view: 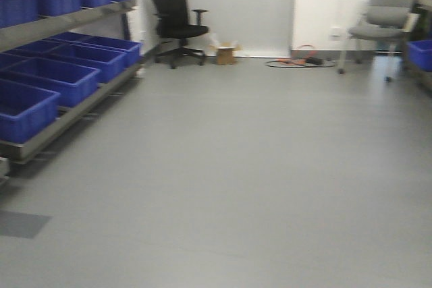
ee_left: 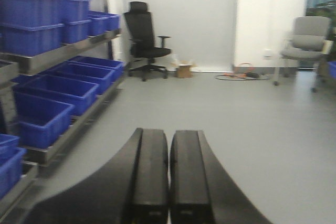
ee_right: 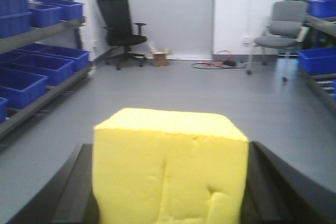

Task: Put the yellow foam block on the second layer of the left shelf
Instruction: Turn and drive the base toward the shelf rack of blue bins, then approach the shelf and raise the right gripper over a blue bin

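right gripper [ee_right: 170, 148]: clamped on bright yellow foam cube [ee_right: 170, 174] | left gripper [ee_left: 169, 174]: closed, empty | grey metal shelf [ee_right: 50, 29]: well left of cube

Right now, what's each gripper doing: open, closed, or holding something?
Left gripper: closed, nothing between its fingers.
Right gripper: closed on the yellow foam block.

I can read no text, label, brand or number anywhere in my views. The blue bins [view: 40, 79] on the left shelf [view: 74, 21] show plain faces. The small cardboard box [view: 226, 53] by the far wall is too blurred to tell.
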Robot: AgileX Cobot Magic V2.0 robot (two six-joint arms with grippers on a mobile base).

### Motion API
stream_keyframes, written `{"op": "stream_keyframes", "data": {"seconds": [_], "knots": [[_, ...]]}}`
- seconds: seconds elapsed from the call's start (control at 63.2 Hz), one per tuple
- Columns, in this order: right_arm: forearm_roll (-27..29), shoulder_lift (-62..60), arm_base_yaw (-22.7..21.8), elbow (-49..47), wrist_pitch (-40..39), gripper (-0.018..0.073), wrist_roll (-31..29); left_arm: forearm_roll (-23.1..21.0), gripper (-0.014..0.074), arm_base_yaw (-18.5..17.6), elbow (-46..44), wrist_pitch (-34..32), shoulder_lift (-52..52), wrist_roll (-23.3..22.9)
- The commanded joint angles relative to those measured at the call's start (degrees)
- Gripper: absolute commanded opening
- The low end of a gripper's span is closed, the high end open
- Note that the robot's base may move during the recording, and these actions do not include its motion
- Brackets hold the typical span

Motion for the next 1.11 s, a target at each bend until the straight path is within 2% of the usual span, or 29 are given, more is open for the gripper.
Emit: {"op": "stream_keyframes", "data": {"seconds": [0.0, 1.092], "knots": [[-0.5, 0.5, -0.3, -1.9, -5.1, 0.0478, -0.7, -0.3, 0.0124, 0.0, 1.5, -4.6, -1.0, -0.2], [-0.5, 0.5, -0.3, -1.9, -5.1, 0.0478, -0.7, -0.3, 0.0124, 0.0, 1.5, -4.6, -1.0, -0.2]]}}
